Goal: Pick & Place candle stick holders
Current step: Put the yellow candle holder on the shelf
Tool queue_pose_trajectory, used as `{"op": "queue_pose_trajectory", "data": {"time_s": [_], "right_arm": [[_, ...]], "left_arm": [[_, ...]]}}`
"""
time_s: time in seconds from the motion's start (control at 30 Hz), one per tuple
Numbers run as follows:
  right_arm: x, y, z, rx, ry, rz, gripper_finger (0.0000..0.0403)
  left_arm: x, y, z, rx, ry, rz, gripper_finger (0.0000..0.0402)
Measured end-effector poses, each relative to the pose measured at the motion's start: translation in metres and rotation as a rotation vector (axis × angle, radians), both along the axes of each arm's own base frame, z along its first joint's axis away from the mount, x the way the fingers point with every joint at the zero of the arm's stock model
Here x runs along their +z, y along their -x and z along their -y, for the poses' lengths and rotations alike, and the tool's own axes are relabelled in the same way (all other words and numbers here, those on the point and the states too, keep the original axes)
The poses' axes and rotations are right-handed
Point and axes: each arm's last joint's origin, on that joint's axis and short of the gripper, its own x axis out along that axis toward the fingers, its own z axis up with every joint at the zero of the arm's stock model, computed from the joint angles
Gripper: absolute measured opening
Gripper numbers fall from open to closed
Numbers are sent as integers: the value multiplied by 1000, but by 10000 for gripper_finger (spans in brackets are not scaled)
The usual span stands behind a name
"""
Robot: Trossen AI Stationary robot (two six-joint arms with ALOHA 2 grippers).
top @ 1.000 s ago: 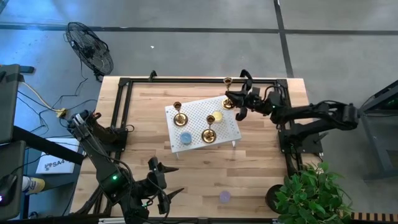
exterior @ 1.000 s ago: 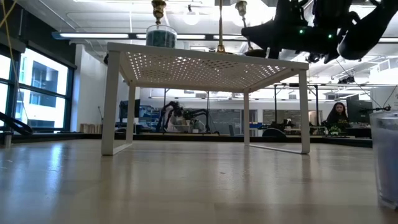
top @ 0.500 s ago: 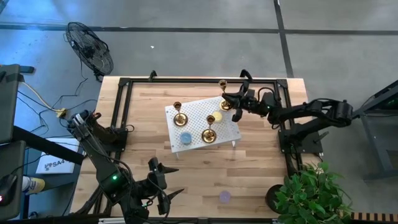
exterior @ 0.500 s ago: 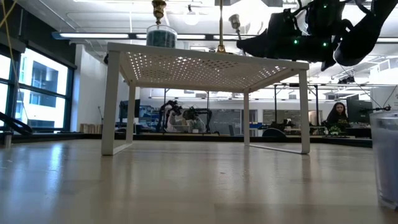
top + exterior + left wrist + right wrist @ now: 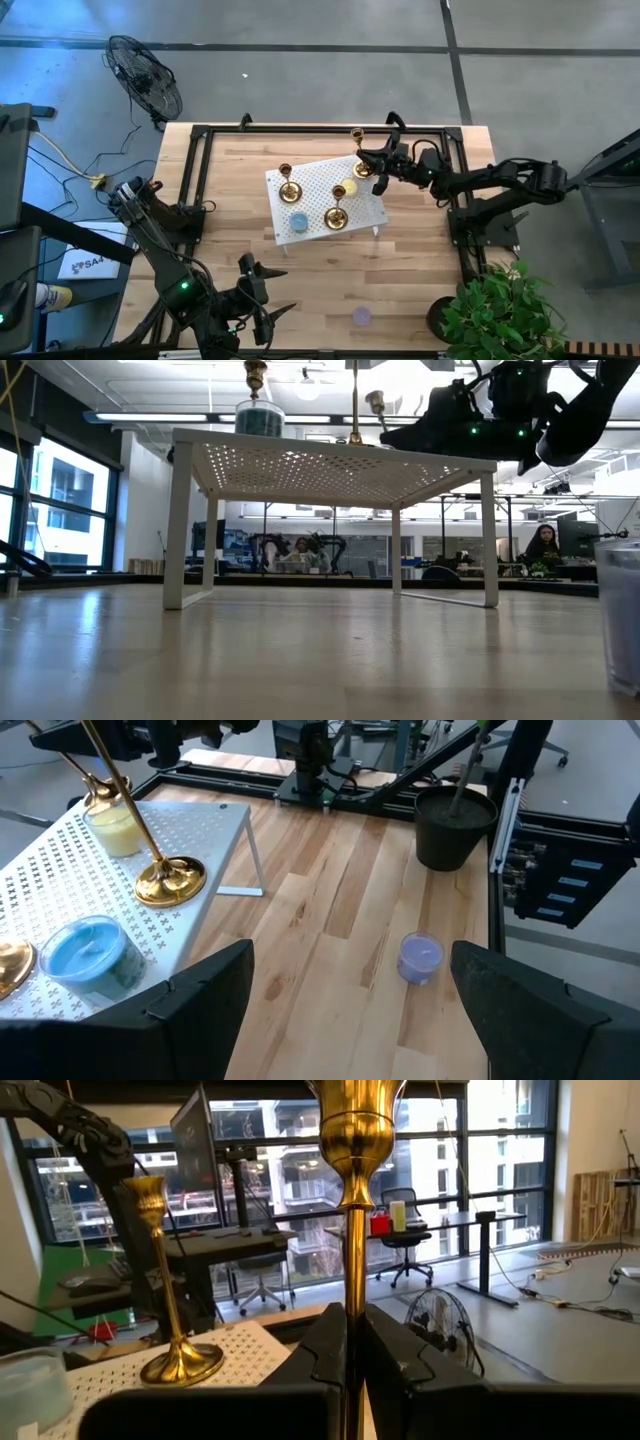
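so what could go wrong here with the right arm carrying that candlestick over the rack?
1. The right gripper pinches only the thin stem of the candlestick; it could tilt or slip.
2. The yellow candle and another candlestick stand close by on the white rack; a low pass could knock them.
3. It is near the rack's edge, so a bad drop may miss.

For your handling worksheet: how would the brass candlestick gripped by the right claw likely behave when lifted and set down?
The held candlestick looks rigid metal, so it probably won't flex. Its polished stem, pinched by the right claw, may slip or pivot. Tall and thin, like the one standing on the white rack, it could tip if set down tilted.
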Motion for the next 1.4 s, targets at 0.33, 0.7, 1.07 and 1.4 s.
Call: {"op": "queue_pose_trajectory", "data": {"time_s": [0.33, 0.7, 1.07, 1.4], "right_arm": [[-6, 4, -3, 9, -9, -8, 9], [-2, 4, -5, 34, 4, 34, 9], [-1, 4, -5, 47, 4, 47, 9], [-2, 4, -5, 43, 13, 26, 9]], "left_arm": [[0, 0, 0, 0, -3, -3, 333], [0, 0, 0, -1, 2, -3, 333], [0, 0, 0, -8, 12, -6, 333], [0, 0, 0, -7, 5, -5, 333]]}}
